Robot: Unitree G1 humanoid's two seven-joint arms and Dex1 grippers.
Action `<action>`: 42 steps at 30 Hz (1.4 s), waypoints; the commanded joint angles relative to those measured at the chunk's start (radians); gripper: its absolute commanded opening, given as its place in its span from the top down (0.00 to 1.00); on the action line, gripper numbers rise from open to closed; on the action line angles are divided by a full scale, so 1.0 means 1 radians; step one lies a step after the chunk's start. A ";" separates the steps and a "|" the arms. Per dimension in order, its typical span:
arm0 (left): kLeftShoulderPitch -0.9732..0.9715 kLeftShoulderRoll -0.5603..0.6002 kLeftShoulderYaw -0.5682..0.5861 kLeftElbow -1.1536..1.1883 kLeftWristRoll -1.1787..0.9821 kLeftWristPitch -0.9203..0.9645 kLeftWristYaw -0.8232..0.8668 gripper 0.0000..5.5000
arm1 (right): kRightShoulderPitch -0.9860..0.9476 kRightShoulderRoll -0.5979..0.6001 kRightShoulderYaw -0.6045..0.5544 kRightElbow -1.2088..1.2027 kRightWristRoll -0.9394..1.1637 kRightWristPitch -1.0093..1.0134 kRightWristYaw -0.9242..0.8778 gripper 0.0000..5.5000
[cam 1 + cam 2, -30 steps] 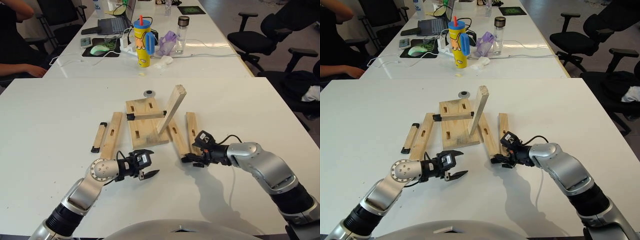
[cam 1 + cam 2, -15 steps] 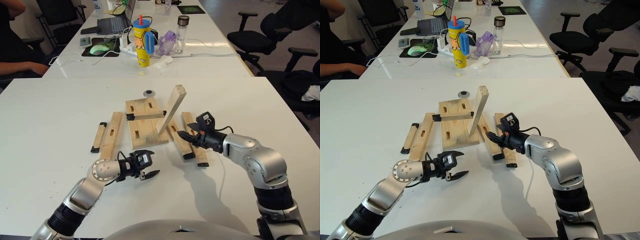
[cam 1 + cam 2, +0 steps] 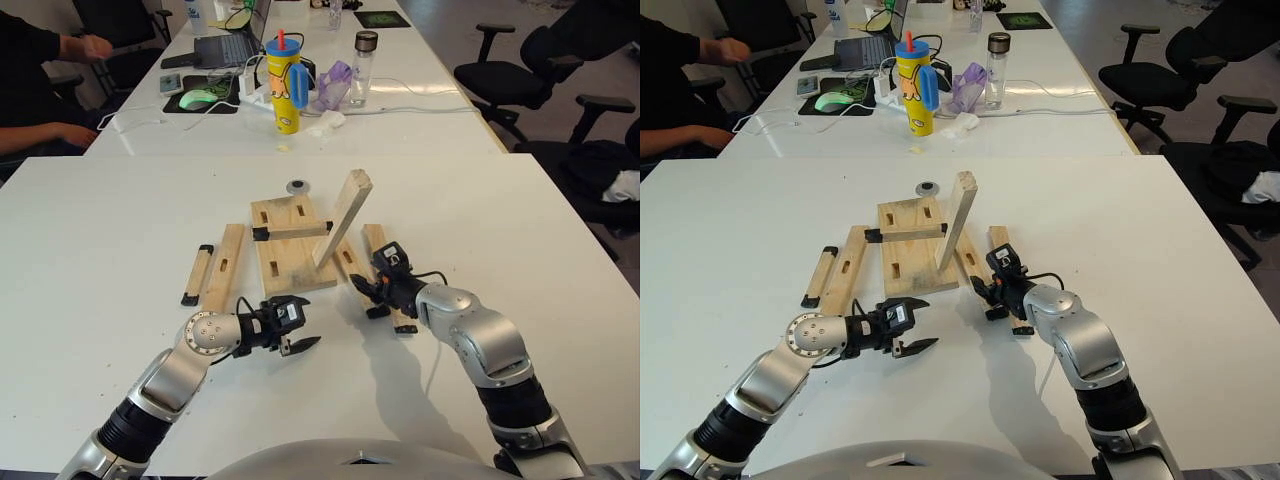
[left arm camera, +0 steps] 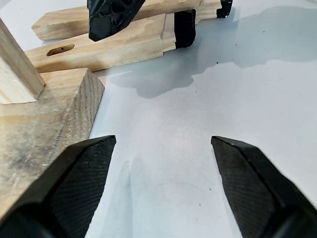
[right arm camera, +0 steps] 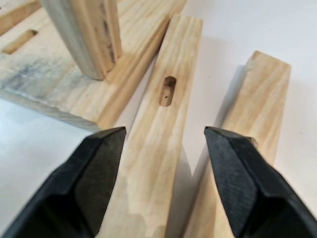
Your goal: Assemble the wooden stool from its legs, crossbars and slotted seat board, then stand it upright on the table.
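The slotted seat board [image 3: 288, 258] lies flat mid-table, with one leg [image 3: 343, 214] standing tilted in it and a black-tipped crossbar [image 3: 290, 232] resting across it. Two more legs [image 3: 352, 272] [image 3: 390, 290] lie just right of the board. Another leg [image 3: 225, 266] and a short crossbar [image 3: 198, 272] lie to its left. My right gripper [image 3: 368, 290] is open, low over the slotted leg [image 5: 158, 139], one finger on each side of it. My left gripper [image 3: 300, 345] is open above bare table, just in front of the board's near corner [image 4: 44, 109].
A small round grey disc [image 3: 298, 186] lies behind the board. The far table holds a yellow cup [image 3: 284, 85], a bottle [image 3: 362, 68], a laptop [image 3: 226, 48] and a mouse [image 3: 204, 98]. Office chairs [image 3: 520, 70] stand to the right. Wide white tabletop [image 3: 90, 230] surrounds the parts.
My right gripper went from the legs' near ends up along them, then came back left to straddle the inner leg; its elbow swung inward. The left gripper barely shifted.
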 commanded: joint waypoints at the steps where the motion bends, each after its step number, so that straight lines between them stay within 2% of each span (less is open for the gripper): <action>1: -0.017 -0.007 -0.004 -0.002 0.003 0.010 0.004 0.35 | -0.007 0.014 0.018 0.032 -0.005 0.050 0.008 0.47; 9: -0.007 -0.012 -0.005 -0.002 0.006 0.010 0.011 0.35 | -0.026 0.049 -0.018 0.033 0.000 0.093 0.003 0.47; 13: -0.011 -0.014 -0.009 0.003 0.009 0.008 0.013 0.35 | -0.031 0.038 0.009 0.066 -0.019 0.115 0.002 0.47; 18: -0.034 -0.012 -0.004 0.013 0.006 0.006 0.004 0.35 | -0.021 0.009 0.086 0.076 -0.064 0.123 0.013 0.59; 21: -0.044 -0.028 0.011 0.022 -0.026 0.010 -0.002 0.35 | -0.010 0.025 0.097 0.085 -0.074 0.115 0.007 0.62; 24: -0.053 -0.035 0.028 0.024 -0.048 0.009 -0.004 0.35 | -0.012 0.058 0.052 0.084 -0.088 0.059 -0.025 0.62; 29: -0.085 -0.049 0.076 0.009 -0.112 0.019 -0.011 0.35 | -0.090 0.176 -0.188 0.077 -0.043 -0.144 -0.123 0.62; 32: -0.090 -0.044 0.102 -0.026 -0.156 0.048 -0.022 0.35 | -0.130 0.208 -0.286 0.069 -0.001 -0.244 -0.123 0.62; 38: -0.066 0.022 0.192 -0.182 -0.367 0.226 -0.109 0.35 | -0.229 0.206 -0.414 0.062 0.212 -0.312 0.027 0.62; 41: -0.078 0.051 0.301 -0.263 -0.568 0.370 -0.141 0.35 | -0.282 0.175 -0.454 0.051 0.380 -0.233 0.131 0.62; 42: -0.089 0.053 0.348 -0.277 -0.647 0.417 -0.142 0.31 | -0.295 0.162 -0.469 0.042 0.438 -0.201 0.154 0.62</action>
